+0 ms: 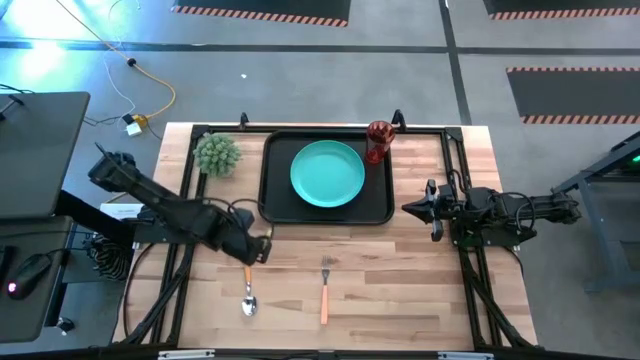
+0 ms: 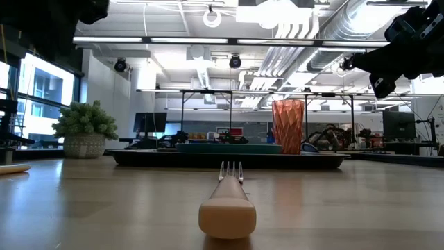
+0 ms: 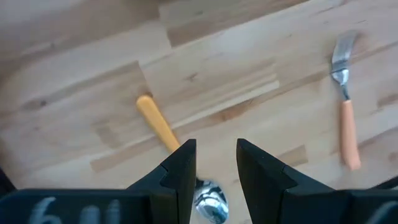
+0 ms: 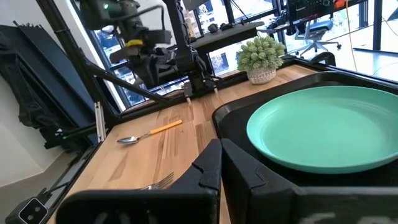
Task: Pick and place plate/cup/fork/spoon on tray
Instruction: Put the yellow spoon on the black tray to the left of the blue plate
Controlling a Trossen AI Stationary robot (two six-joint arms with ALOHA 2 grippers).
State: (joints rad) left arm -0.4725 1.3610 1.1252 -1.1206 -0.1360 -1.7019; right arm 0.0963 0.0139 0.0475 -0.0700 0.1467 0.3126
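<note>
The turquoise plate point(image 1: 327, 173) lies flat in the black tray point(image 1: 275, 205) at the table's far middle. The dark-red cup point(image 1: 379, 140) stands upright at the tray's far right corner. The spoon point(image 1: 248, 290) and the fork point(image 1: 325, 290) lie flat on the bare wood near the front edge, with the fork's tines and the spoon's handle toward the tray. My left gripper point(image 3: 216, 149) is open and hovers above the spoon point(image 3: 163, 130), touching nothing; the spoon's bowl shows between its fingers. My right gripper point(image 1: 408, 208) is shut and empty, raised to the right of the tray.
A small potted plant point(image 1: 217, 153) stands just left of the tray at the far edge. Black frame rails point(image 1: 455, 160) run along the table's sides. There is bare wood between the fork and the right arm.
</note>
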